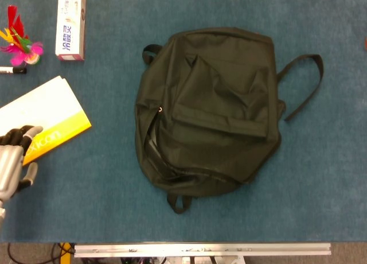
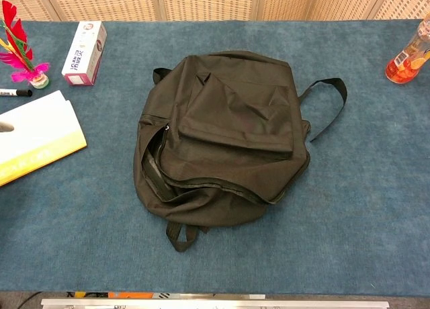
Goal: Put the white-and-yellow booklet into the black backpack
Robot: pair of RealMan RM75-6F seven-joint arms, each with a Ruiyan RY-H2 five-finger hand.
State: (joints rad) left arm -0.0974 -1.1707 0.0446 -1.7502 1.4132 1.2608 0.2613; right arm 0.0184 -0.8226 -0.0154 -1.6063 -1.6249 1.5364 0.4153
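Left hand point(image 1: 14, 160), fingers apart and holding nothing, over the white-and-yellow booklet point(image 1: 49, 112) — ungrasped, well apart from the black backpack point(image 1: 209, 109) — right hand unseen

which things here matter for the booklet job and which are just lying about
Job: white-and-yellow booklet, black backpack, left hand over the booklet's corner.
Lying about: white carton, feather shuttlecock, black marker, orange drink bottle.

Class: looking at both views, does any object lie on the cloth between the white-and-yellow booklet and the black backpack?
No. Only bare blue cloth separates the booklet from the backpack. The left hand overlaps the booklet's near corner.
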